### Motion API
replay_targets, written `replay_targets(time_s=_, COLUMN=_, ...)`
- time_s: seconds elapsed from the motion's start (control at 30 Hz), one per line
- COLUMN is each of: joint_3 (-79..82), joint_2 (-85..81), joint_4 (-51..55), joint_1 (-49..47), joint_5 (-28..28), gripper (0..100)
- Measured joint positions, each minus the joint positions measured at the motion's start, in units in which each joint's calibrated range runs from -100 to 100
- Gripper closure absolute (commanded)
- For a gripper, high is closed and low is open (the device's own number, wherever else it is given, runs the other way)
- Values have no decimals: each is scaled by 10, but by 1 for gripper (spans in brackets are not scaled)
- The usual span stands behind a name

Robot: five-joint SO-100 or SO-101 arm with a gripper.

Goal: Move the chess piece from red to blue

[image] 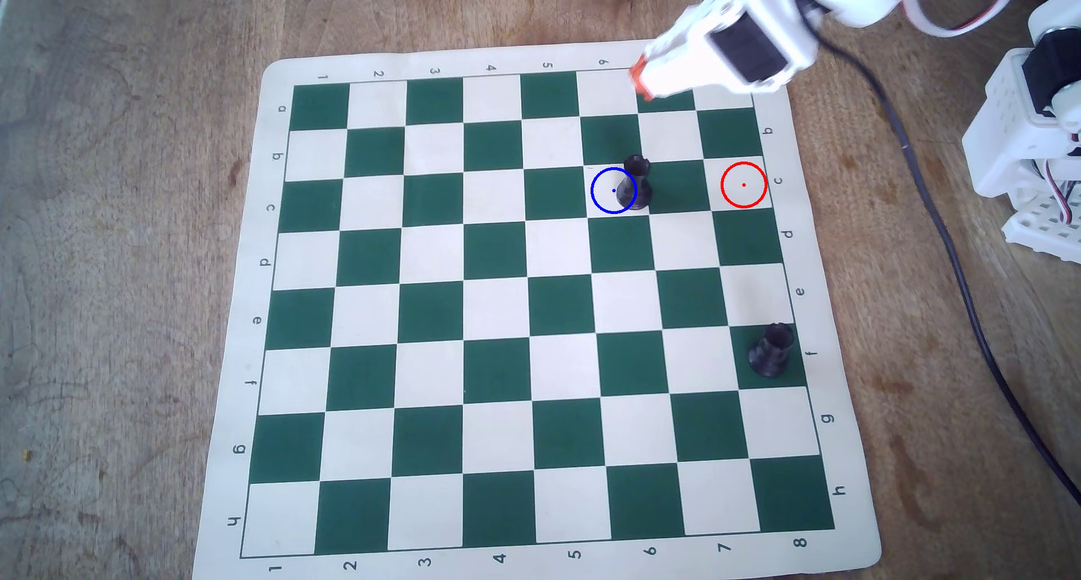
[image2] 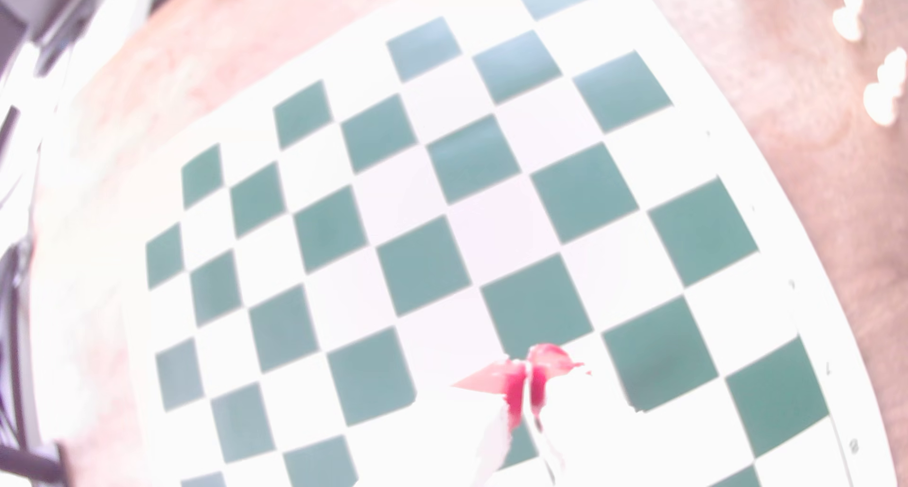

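- Though not centred on the dot, stands upright at blue [image: 613, 190] already: the chess piece [image: 636, 181], base overlapping the circle's right-hand rim in the overhead view and straddling the line between a pale square and a green one.
- Empty at red [image: 743, 184]; nothing on that pale square near the right edge of the board [image: 409, 59].
- Well apart from the piece: the gripper [image: 639, 81], hanging over the top row of squares in the overhead view, near the board's top border.
- Pressed together and pinching nothing, going by the wrist view, where the red fingertips [image2: 516, 389] show only a hairline gap; gripper [image2: 528, 384] aimed at bare squares there, piece out of that view.
- Judged as the closing step: carry and set-down apparently done, arm clear of the piece.
- Calls for little next: either parking the arm, or, if a truer placement is wanted, opening wide, coming down over the notched top, and shifting the piece slightly leftward onto the dot.
- Worth care in any such correction: narrow waist and tall body, likely easy to tip with a sideways brush.
- Not to be touched: the stockier black piece [image: 771, 351] low on the right.
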Motion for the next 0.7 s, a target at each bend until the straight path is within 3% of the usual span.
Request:
replay_targets(time_s=0.2, joint_3=-1, joint_2=-167, joint_4=92, joint_1=-29, joint_5=7, gripper=100)
replay_targets(time_s=0.57, joint_3=-42, joint_2=-390, joint_4=400, joint_1=-77, joint_5=26, gripper=100)
replay_targets(time_s=0.7, joint_3=-7, joint_2=-437, joint_4=436, joint_1=-86, joint_5=34, gripper=100)
